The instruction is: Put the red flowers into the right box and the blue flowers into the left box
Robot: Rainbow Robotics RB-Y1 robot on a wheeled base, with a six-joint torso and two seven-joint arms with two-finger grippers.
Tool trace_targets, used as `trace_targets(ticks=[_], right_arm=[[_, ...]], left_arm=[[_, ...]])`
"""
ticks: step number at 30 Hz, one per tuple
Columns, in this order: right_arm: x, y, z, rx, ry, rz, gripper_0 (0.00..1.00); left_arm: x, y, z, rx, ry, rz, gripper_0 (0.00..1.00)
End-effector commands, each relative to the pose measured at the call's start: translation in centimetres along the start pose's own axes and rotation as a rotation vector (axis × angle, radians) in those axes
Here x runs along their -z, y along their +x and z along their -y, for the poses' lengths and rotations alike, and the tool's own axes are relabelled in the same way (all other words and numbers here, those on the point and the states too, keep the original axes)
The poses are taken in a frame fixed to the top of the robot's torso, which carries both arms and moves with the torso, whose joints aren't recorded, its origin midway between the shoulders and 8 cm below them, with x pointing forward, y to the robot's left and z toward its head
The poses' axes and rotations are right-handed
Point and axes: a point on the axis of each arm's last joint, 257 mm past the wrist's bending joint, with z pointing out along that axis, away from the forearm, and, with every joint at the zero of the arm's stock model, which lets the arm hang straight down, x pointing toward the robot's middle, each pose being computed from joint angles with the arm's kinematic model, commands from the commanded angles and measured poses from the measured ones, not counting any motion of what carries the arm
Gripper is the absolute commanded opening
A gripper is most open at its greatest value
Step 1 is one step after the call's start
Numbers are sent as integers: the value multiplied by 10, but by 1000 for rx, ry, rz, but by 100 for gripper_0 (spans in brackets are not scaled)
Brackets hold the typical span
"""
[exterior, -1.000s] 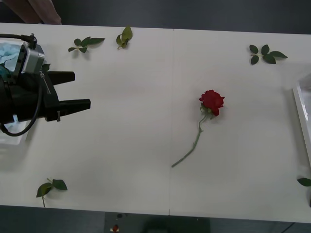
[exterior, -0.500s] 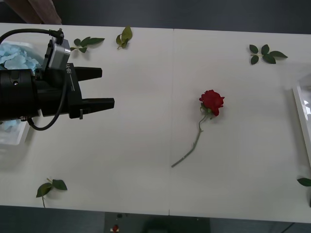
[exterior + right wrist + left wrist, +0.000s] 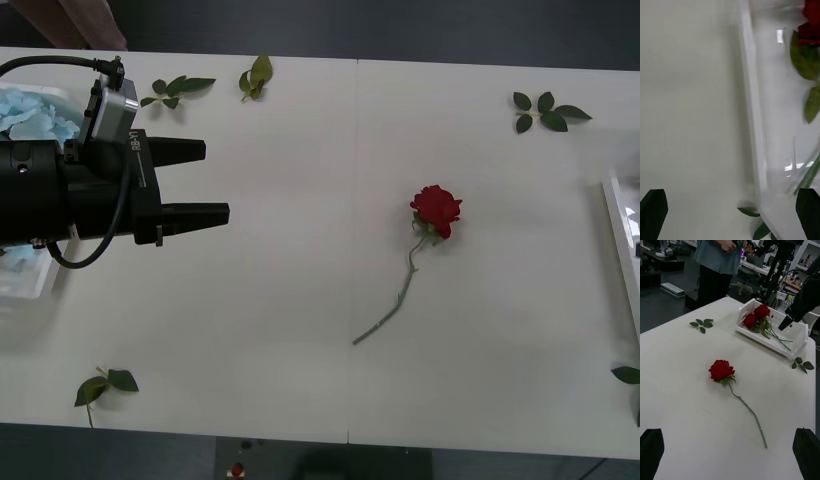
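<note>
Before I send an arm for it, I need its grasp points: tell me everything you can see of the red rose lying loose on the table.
The red rose is artificial-looking: a deep-red, tightly layered bloom over small green sepals and a long, thin, slightly kinked green stem. It lies flat on the white table, right of centre, bloom away from the robot, stem end toward it. Nothing touches it but the table.

A white table (image 3: 300,250) carries 1 red rose (image 3: 436,210) lying near its middle, stem trailing toward the near edge; 5 loose leaf sprigs (image 3: 548,110) (no blooms) lie around the edges; the right box (image 3: 618,240) and the left box (image 3: 25,285) sit at opposite ends.
</note>
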Motion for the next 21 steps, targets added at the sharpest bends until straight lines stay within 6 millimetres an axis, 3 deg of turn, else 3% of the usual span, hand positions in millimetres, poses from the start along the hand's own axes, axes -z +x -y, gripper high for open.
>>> trace_targets(ticks=[1, 7, 12, 21], right_arm=[[12, -21, -21, 12, -6, 45, 100], [9, -21, -70, 7, -47, 54, 100], [3, -24, -122, 5, -115, 60, 100], [-16, -29, -192, 17, -124, 75, 100]], left_arm=[[6, -10, -1, -89, -9, 6, 100], [6, -10, -1, -89, -9, 6, 100], [6, -10, -1, -89, -9, 6, 100], [6, -10, -1, -89, -9, 6, 100]])
